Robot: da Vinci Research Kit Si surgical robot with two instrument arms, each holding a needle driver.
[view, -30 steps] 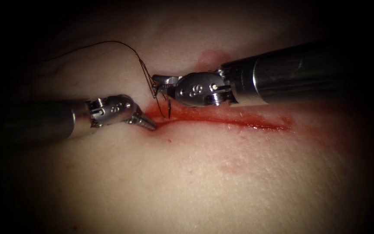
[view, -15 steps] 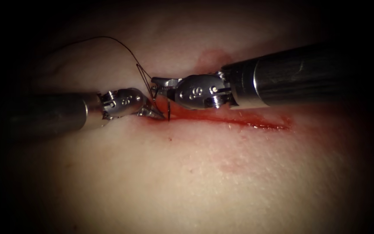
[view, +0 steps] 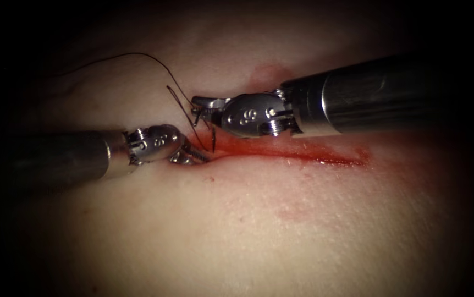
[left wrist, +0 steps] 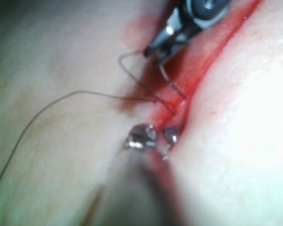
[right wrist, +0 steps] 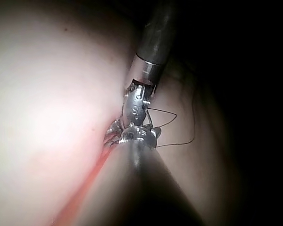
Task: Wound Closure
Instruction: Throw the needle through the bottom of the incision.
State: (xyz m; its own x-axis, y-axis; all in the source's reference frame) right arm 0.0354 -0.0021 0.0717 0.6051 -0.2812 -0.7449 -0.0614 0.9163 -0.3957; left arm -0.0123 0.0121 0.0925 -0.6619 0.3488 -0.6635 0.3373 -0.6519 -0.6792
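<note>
Nearest, pale tissue (view: 281, 231) with a faint pink patch. At the left end of the cut (view: 303, 155), filled with red fluid (view: 259, 147), left tool (view: 197, 157) with its tip pressed on the tissue edge; cannot tell if the jaws are apart or closed, nor if anything is held. Marking on its wrist, maybe "S" and a digit, not readable for sure. Just behind, right tool (view: 197, 104), jaws closed on the needle (view: 213, 137) near its thread end, marked "S9" or similar. Needle hanging down, tip at the cut's left end, just beside the left tool; cannot tell if the tip is inside the tissue. Farthest, thread (view: 138, 55) looping from the needle's end, then arching away over the tissue to the left.
</note>
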